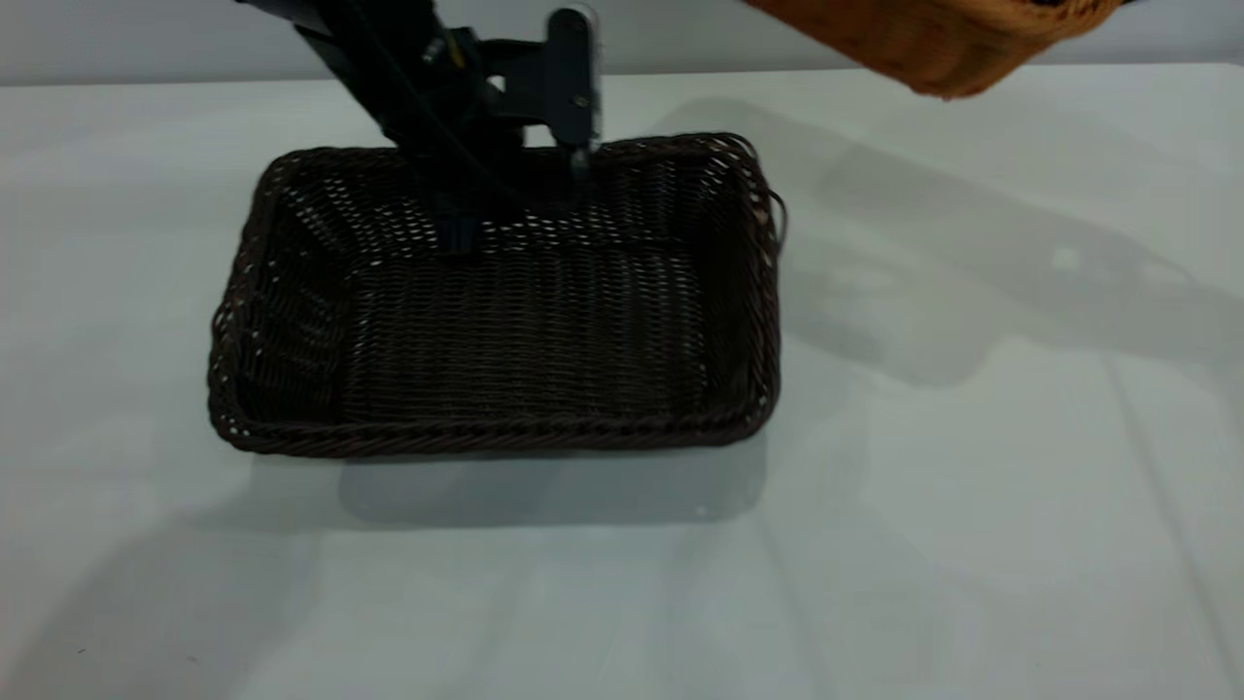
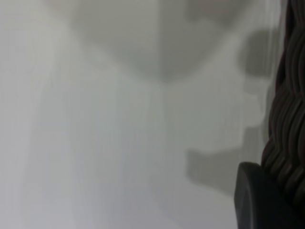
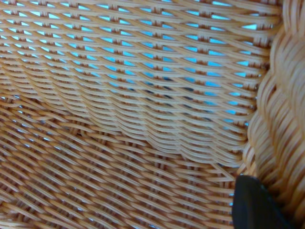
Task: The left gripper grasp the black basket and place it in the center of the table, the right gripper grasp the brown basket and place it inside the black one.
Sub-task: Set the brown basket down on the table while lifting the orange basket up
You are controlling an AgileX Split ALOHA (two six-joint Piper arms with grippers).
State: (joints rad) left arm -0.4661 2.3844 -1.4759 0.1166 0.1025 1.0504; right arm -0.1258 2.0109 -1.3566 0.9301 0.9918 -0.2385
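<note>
- Worktop fills the near part of the exterior view: wide, flat and pale, bare in front, with room all around the baskets.
- Black basket sits flat on it near the centre, upright and open-topped. It is a woven tray with flaring sides and a braided rim; I judge it light and fairly stiff, with some give in the weave. The rim is the natural place to take hold, since it is thick, ridged and unlikely to slip.
- Brown basket hangs in the air at the upper right of the exterior view, tilted and only partly in frame, well apart from the black one and off to its right. Same weave, so likely just as light; held by one edge it will tend to swing and droop, and I judge it needs levelling before it goes in.
- Left gripper reaches down over the black basket's far wall; one finger is inside and the other outside the rim, and in its wrist view a finger lies against the braid. It is pinching the rim.
- Right gripper is out of the exterior frame; its wrist view shows a dark finger beside the brown rim, evidently clamped there to carry it.
</note>
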